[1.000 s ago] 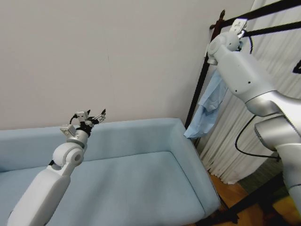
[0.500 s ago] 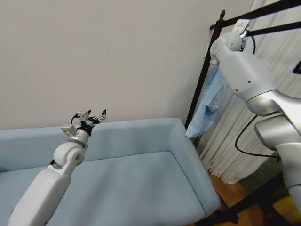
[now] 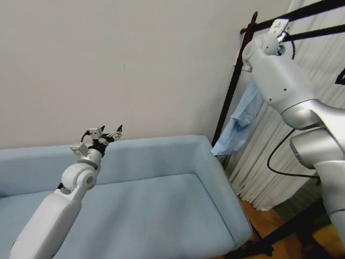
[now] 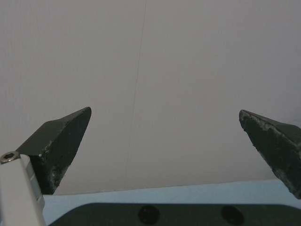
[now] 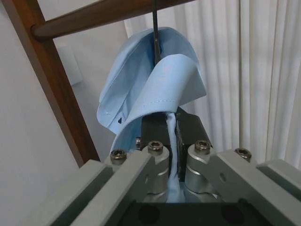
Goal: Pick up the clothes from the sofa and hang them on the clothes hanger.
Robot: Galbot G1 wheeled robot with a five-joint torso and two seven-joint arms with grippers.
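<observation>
My right gripper [image 5: 171, 125] is up at the clothes rack, its fingers pinched shut on a fold of the light blue shirt [image 5: 155, 80] just under the collar. Everything turns on what lies straight ahead of those fingers. The thin black hanger hook [image 5: 155, 28] rises out of the collar to the wooden rail [image 5: 108, 14], and the rail runs crosswise to my reach, just beyond the cloth. I cannot tell whether the hook has seated over the rail. In the head view the rest of the shirt trails down from my grip beside the rack's dark upright post [image 3: 229, 91], clear of the sofa [image 3: 161, 205]. My left gripper [image 3: 110, 135] hangs with its fingers spread wide and empty above the sofa back, well apart from the rack, so the right arm is plainly the one placed for this
</observation>
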